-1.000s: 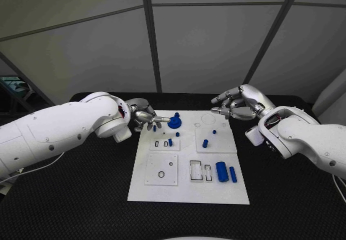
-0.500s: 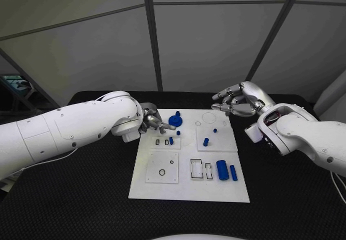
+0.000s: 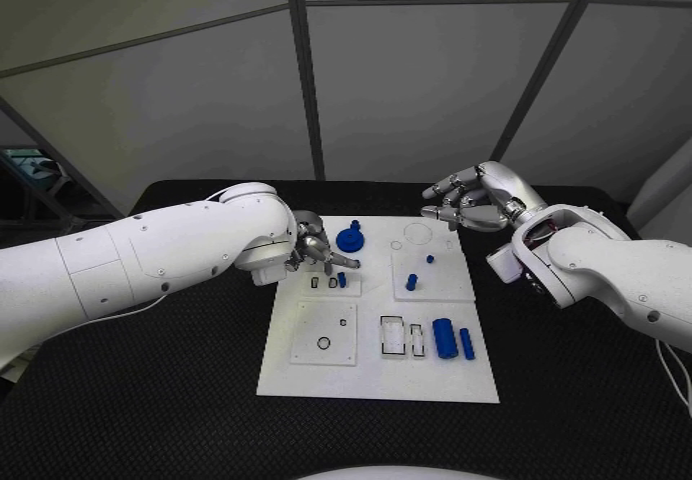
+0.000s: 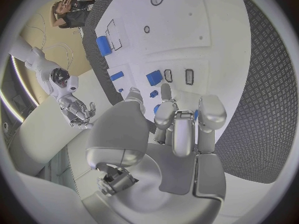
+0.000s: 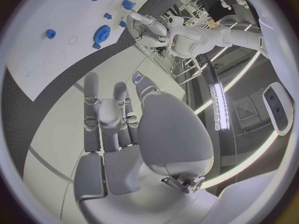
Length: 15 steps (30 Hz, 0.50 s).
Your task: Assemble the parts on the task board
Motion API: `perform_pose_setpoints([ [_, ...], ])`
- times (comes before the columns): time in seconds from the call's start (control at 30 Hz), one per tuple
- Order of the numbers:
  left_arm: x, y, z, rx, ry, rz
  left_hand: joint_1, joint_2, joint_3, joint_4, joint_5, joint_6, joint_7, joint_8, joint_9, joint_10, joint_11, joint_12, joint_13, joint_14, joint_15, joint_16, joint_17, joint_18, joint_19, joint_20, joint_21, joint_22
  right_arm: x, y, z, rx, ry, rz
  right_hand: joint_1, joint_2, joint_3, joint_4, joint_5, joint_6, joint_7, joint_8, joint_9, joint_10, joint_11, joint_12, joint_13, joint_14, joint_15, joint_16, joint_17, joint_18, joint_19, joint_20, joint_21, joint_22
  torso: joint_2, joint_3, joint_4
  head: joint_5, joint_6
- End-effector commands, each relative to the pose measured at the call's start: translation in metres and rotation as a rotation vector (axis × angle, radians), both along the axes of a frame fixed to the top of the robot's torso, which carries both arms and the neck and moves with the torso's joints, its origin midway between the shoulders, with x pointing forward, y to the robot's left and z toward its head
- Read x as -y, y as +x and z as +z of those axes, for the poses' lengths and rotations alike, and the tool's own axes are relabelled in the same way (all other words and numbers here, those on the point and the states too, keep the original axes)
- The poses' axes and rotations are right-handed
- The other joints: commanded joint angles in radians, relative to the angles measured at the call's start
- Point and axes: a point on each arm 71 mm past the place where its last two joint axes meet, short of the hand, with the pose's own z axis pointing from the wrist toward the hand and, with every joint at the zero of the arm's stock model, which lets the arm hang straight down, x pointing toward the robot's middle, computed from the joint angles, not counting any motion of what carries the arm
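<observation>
The white task board [image 3: 378, 375] lies in the middle of the black table. A blue gear [image 3: 351, 240] stands near its far left corner, with small blue pegs [image 3: 411, 284] behind the board's middle. Two blue cylinders [image 3: 444, 340] lie at the near right. My left hand [image 3: 320, 252] hovers over the board's far left part, just left of the gear. Its fingers [image 4: 177, 122] stretch out side by side with the thumb apart, and blue shows behind them. My right hand [image 3: 469, 205] hangs above the board's far right corner, its fingers spread and curved, holding nothing.
Black outlined slots [image 3: 391, 338] and a small ring [image 3: 322, 346] mark the board's near half. Black table surface [image 3: 144, 400] surrounds the board on all sides. Grey wall panels stand behind the table.
My left hand has moved in over the board's far left part, closer to the gear and the pegs beside it. My right hand has barely shifted.
</observation>
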Motion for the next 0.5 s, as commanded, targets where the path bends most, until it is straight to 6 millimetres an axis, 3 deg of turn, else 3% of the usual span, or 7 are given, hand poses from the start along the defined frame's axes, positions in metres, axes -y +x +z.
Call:
perform_pose_setpoints([
  [0.03,0.0021,-0.0002,0.0000,-0.011,0.021,-0.020,0.004,0.011,0.007,-0.002,0.001,-0.009,-0.002,0.006,0.004,0.002,-0.002,0.001,-0.001,0.083,-0.009,0.006,0.180,-0.031,0.006,0.002,0.006,0.001,-0.0002,0.0008,0.0012,0.007,-0.002,-0.007,0.002,-0.009,-0.003,0.004,0.003,-0.008,-0.001,0.002,-0.001,-0.003,0.001,-0.006,-0.001,0.001,0.001,-0.003,-0.001,0.013,0.008,0.000,-0.005,-0.002,0.000,-0.0004,0.0003,-0.001,-0.003],
  [0.5,0.0107,0.0031,-0.0019,-0.028,0.028,-0.048,0.044,0.029,0.015,-0.007,0.008,-0.021,-0.003,0.018,0.026,-0.002,-0.003,0.002,-0.002,0.083,-0.010,0.006,0.180,-0.031,0.007,0.001,0.007,0.006,-0.0034,0.0013,0.0005,0.002,-0.003,0.002,0.002,-0.008,-0.002,0.006,0.010,-0.010,0.000,0.002,-0.001,-0.004,0.001,-0.008,-0.003,0.001,0.002,-0.008,-0.003,0.013,0.010,0.001,-0.008,-0.004,0.000,-0.0010,-0.0010,0.000,-0.013],
])
